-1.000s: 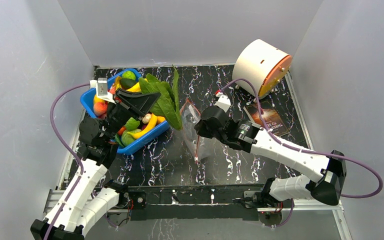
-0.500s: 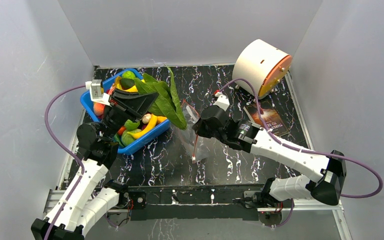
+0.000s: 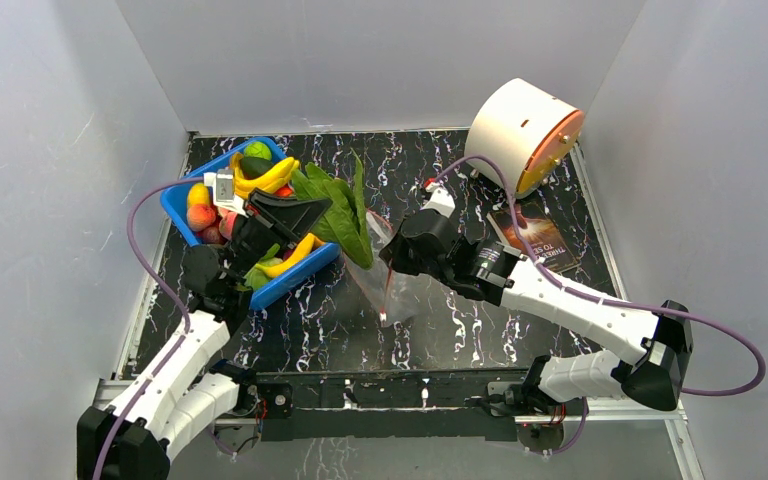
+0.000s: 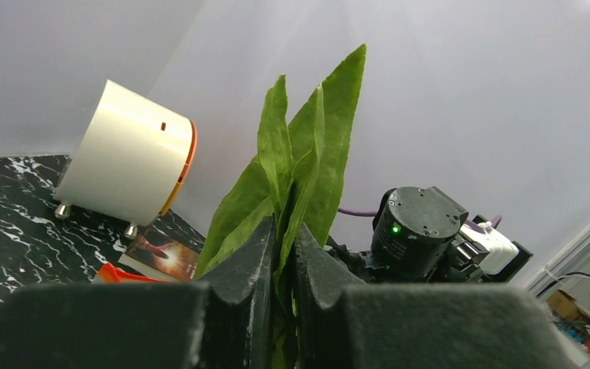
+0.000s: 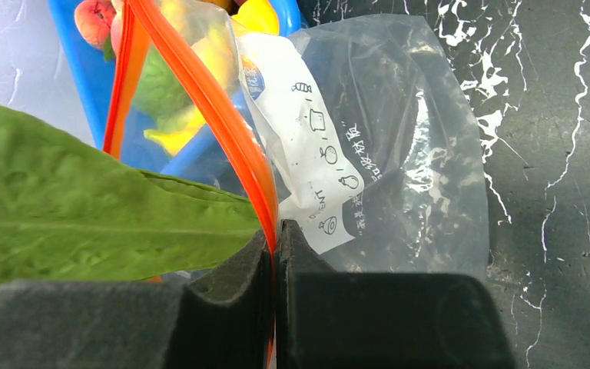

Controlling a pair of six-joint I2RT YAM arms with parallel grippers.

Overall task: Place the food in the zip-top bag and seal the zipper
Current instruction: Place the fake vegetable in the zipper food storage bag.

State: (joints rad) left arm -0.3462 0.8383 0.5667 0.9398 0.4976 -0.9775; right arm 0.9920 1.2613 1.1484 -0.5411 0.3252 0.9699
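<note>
Lettuce [image 3: 338, 205] held at the open mouth of the zip-top bag [image 3: 400, 290]

Left pincer [image 4: 278, 296] is clenched on the stem end of the lettuce, so the long leaves stand free beyond the fingers and can lead the way into the bag. Right pincer [image 5: 275, 254] is clamped flat on the red-orange zipper [image 5: 223, 115], gripping one lip of the mouth only. That grip lifts the lip off the black marbled surface [image 3: 460, 330] while the clear body of the bag sags below it, which pulls the mouth apart and turns it toward the left arm.

From the right wrist, a broad leaf lies just beside the zipper, touching or nearly touching the strip. Whether its tip has crossed inside the mouth I cannot tell. No food shows inside the bag, and the zipper is unsealed.

The rest of the food, with the bananas [image 3: 265, 178] and a peach [image 3: 200, 215] among it, sits in the blue basket [image 3: 175, 200] at the far left, just beside the left arm. I judge the task to be at its first item: the leaf needs feeding in lengthwise, since it is long and floppy and could fold against the lip.
</note>
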